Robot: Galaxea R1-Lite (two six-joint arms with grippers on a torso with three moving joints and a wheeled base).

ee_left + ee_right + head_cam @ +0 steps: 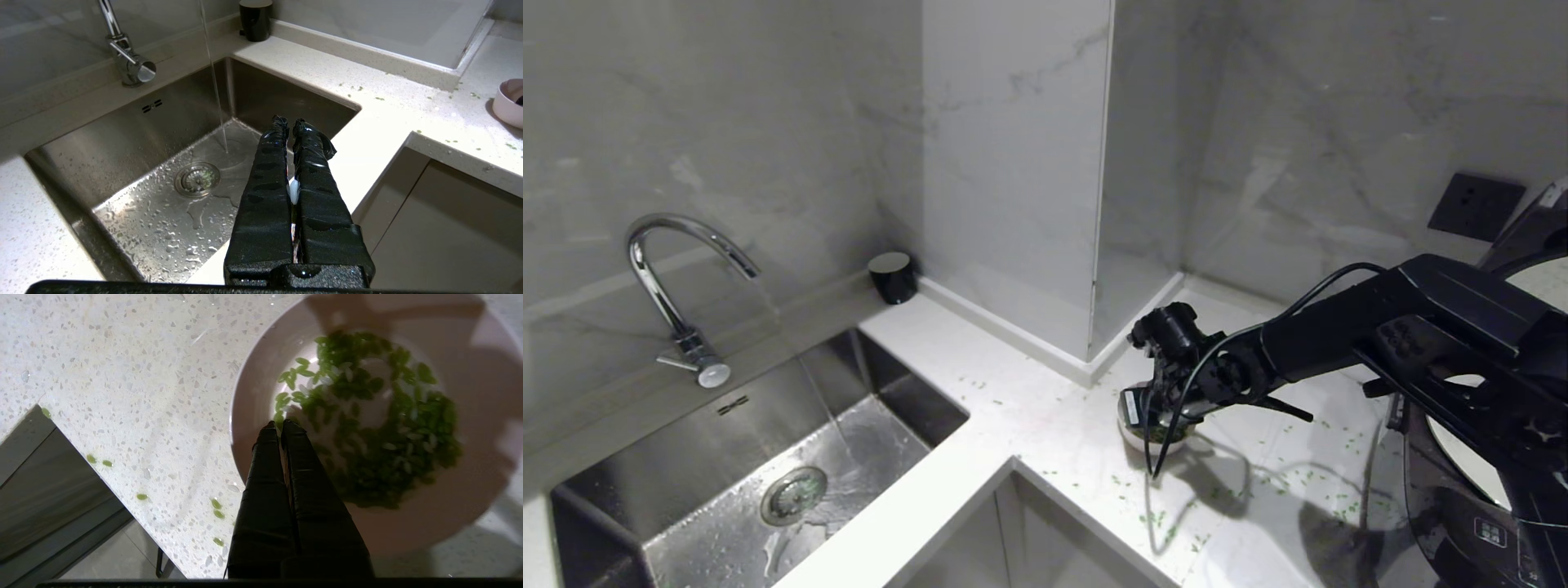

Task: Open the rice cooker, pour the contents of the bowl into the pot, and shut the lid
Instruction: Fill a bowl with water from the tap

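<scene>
The pale pink bowl point(1152, 438) stands on the white counter point(1045, 408), holding green grain-like contents point(367, 416). My right gripper point(280, 425) points down into the bowl near its rim point(237, 396), fingers shut together with nothing between them. At the right edge sits the dark rice cooker point(1462, 523) with its lid point(1523, 237) raised and the cream-white pot point(1462, 453) exposed; my right arm crosses in front of it. My left gripper point(289, 122) hangs shut by the sink point(122, 171); the bowl point(508, 102) also shows in that view.
Water runs from the chrome tap point(662, 269) into the steel sink point(711, 457). A black cup point(892, 278) stands in the back corner. Loose green grains point(1160, 514) lie scattered on the counter. A marble pillar point(1013, 163) and a wall socket point(1474, 206) stand behind.
</scene>
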